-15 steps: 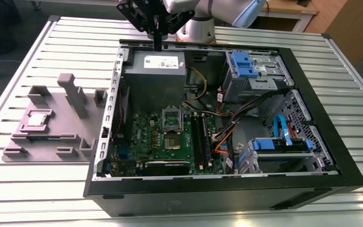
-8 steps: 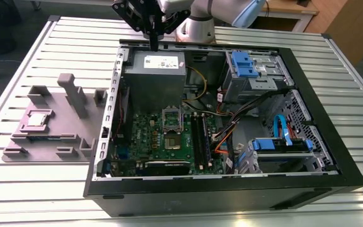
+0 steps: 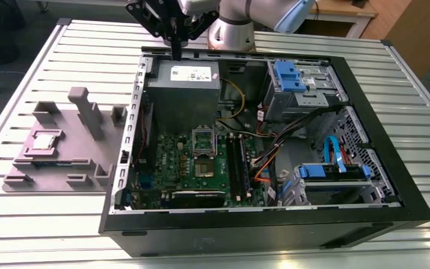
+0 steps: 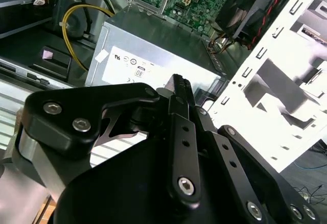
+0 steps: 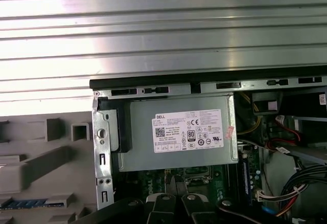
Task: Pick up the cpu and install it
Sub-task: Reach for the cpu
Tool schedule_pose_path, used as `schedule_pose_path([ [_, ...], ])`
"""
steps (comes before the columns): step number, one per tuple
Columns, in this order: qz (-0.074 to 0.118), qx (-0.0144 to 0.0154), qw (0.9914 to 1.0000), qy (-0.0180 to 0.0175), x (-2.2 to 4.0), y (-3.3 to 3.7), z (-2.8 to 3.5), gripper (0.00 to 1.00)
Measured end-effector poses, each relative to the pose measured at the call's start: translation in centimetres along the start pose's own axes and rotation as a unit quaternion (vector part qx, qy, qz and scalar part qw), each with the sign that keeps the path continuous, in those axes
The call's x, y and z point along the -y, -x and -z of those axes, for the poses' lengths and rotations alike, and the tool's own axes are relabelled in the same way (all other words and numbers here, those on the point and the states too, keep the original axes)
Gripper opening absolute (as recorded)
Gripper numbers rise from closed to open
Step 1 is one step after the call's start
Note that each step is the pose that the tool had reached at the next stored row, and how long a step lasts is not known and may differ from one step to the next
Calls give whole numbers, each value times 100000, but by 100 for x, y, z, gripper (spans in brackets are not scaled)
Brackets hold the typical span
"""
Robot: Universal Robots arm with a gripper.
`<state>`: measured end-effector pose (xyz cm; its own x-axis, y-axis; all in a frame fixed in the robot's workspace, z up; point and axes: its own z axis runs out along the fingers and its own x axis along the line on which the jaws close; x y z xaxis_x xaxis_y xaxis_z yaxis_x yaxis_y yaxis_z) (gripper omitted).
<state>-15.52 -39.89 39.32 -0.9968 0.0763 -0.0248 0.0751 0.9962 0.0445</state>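
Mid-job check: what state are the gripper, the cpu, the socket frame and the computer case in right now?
computer case: lying on its side, side panel off, insides exposed.
gripper: jaws shut, empty, over the power supply.
cpu: not picked up, lying flat in the grey holder beside the computer case.
socket frame: appears swung open.
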Motion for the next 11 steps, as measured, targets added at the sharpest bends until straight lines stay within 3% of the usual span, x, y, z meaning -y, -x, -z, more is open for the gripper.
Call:
schedule_pose_path([
  [11, 2, -4, 100000, -3, 3, -32, 1, 11],
])
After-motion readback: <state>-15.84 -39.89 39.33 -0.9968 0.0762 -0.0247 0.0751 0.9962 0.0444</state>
